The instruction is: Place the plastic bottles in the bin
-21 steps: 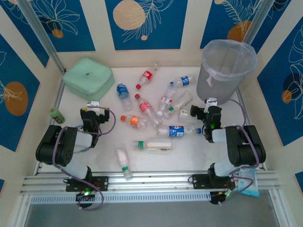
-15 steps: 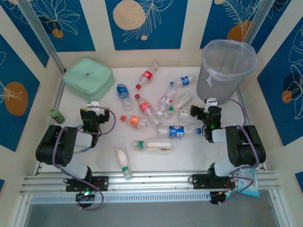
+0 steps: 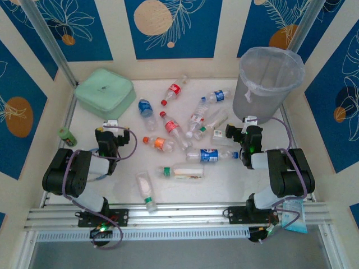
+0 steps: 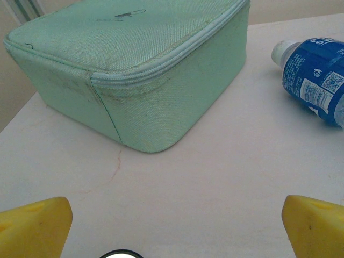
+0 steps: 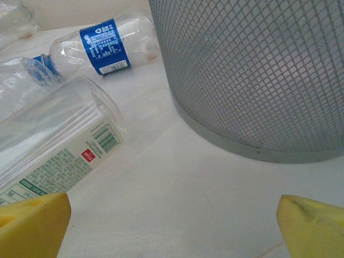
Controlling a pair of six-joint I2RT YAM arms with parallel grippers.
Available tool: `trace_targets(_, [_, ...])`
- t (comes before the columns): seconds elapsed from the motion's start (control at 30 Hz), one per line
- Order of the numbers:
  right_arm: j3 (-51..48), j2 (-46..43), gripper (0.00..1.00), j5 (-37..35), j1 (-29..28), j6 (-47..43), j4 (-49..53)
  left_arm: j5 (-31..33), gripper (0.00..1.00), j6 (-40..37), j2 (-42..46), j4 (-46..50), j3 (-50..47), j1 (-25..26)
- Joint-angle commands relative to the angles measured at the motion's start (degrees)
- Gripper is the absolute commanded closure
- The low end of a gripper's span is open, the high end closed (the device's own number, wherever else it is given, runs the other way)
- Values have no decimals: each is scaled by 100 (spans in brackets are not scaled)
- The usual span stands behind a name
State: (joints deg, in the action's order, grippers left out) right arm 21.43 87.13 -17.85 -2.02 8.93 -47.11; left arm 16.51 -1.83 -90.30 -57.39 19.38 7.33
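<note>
**Top and wrist views.** We show the small clear plastic bottles [image 3: 208,155] lying scattered on their sides across the middle of the white surface [image 3: 224,179]. The tall round grey mesh bin lined with a clear bag [image 3: 263,98] stands at 1 o'clock, and the flat mint-green zipped case [image 3: 105,92] lies at 11 o'clock. We judge the step in hand to be a first reach. The right arm [image 3: 280,174] sits nearest the bin, so we would send it to the clear square-sided bottle with the green-and-white label [image 5: 59,140], at 9 o'clock in its wrist view. It should close across the body rather than the neck, then lift well above the rim before release. The blue-labelled bottle [image 4: 317,80], at 2 o'clock in the left wrist view, suits the left arm [image 3: 70,171]. The left jaws stand fully apart, holding and touching nothing. The right jaws are likewise fully apart and empty, near the bin's wall.
</note>
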Motion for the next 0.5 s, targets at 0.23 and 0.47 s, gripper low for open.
trace_targets(0.23, [124,3,1,183,46,-40,-122,-47,0,59,31,96,119,-93])
trace_targets(0.47, [103,-15,1,183,53,-38,-156,-60,0,35,52,34,91,-92])
